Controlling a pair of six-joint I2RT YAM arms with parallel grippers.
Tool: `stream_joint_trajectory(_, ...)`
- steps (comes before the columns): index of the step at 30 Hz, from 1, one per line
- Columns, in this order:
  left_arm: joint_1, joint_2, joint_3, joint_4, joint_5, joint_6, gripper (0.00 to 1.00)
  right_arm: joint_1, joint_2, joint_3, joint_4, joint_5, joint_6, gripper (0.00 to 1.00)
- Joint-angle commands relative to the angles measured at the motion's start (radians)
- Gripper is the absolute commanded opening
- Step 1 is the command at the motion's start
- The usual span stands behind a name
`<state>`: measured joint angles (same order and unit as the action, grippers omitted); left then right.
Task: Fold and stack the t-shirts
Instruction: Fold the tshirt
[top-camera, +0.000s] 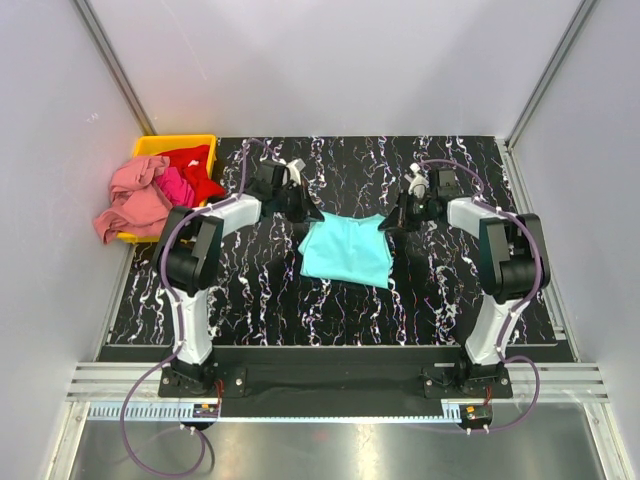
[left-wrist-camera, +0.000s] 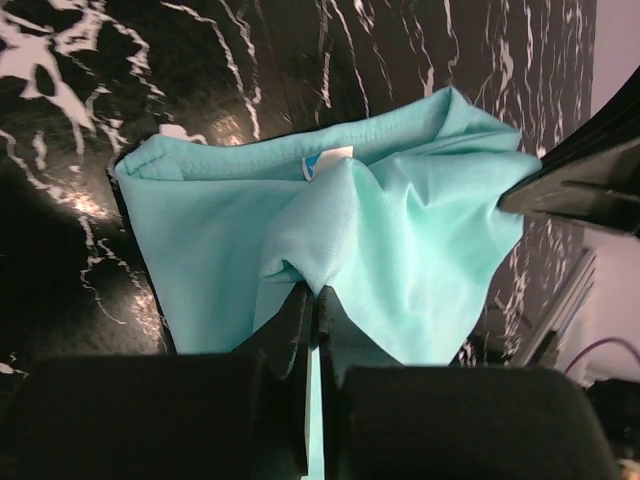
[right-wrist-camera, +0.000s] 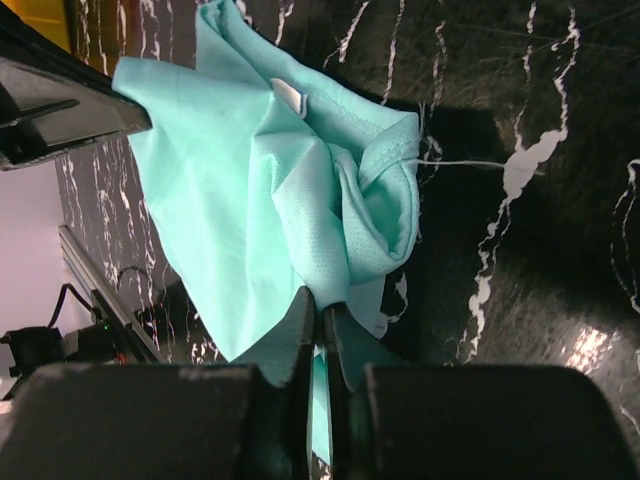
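A turquoise-teal t-shirt (top-camera: 346, 251) lies partly folded in the middle of the black marbled table. My left gripper (top-camera: 306, 213) is shut on its far left corner, and the left wrist view shows the teal cloth (left-wrist-camera: 330, 240) pinched between the jaws of that gripper (left-wrist-camera: 320, 300). My right gripper (top-camera: 392, 221) is shut on the far right corner; teal fabric (right-wrist-camera: 280, 200) bunches above its closed jaws in the right wrist view, where the gripper (right-wrist-camera: 322, 308) shows at the bottom. A salmon pink t-shirt (top-camera: 133, 198), a magenta one (top-camera: 176, 186) and a red one (top-camera: 195, 166) are heaped at the far left.
A yellow plastic bin (top-camera: 152, 146) at the table's far left corner holds the heaped shirts, with the pink one hanging over its rim. Grey walls close in the table on three sides. Both arm bases stand at the near edge.
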<state>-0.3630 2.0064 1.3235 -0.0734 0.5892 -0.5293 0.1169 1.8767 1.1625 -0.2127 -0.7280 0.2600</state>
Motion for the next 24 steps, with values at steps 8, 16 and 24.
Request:
stream_joint_trajectory(8, 0.041, 0.091, 0.134, -0.039, -0.12, -0.119, 0.0, -0.034, 0.104, 0.097, 0.075, 0.018, 0.044, 0.01)
stream_joint_trajectory(16, 0.067, 0.143, 0.152, 0.032, -0.144, -0.188, 0.0, -0.036, 0.188, 0.149, 0.107, -0.008, 0.059, 0.0)
stream_joint_trajectory(24, 0.078, 0.106, 0.217, -0.044, -0.074, -0.144, 0.45, -0.046, 0.149, 0.204, -0.02, -0.017, 0.038, 0.62)
